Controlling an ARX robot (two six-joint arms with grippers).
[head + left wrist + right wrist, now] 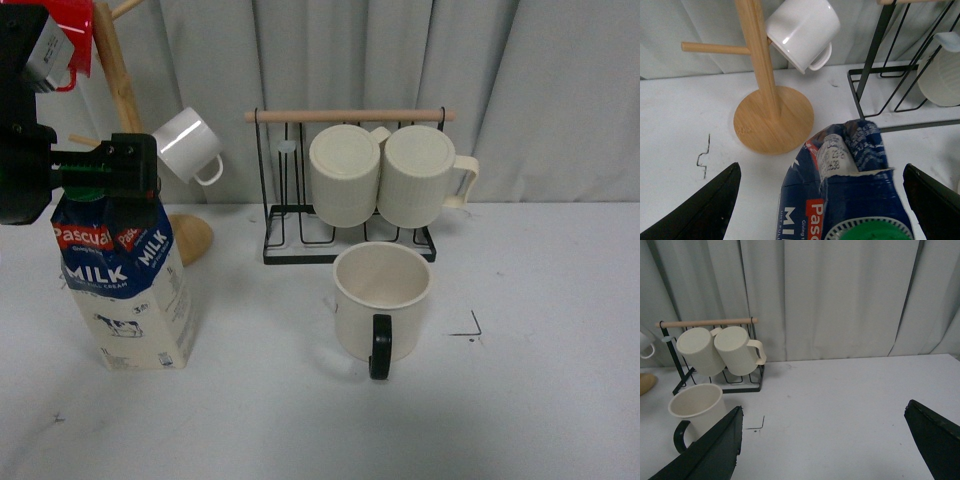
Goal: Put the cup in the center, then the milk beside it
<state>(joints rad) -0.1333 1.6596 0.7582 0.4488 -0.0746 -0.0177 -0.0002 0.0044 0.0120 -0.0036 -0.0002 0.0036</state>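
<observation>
The cup (380, 298), cream with a black handle turned to the front, stands upright near the table's middle, in front of the rack. It also shows in the right wrist view (695, 409). The milk (125, 280), a blue and cream Pascual carton with a green cap, stands upright at the front left. My left gripper (100, 178) is open and level with the carton's top. In the left wrist view the carton top (852, 197) lies between the spread fingers (707, 210), with a gap on each side. My right gripper (825, 410) is open and empty over bare table, to the right of the cup.
A wooden mug tree (122, 95) at the back left carries a small white mug (188, 145) and a red mug (75, 28). A black wire rack (300, 245) behind the cup holds two ribbed cream mugs (345, 175). Grey curtains close the back.
</observation>
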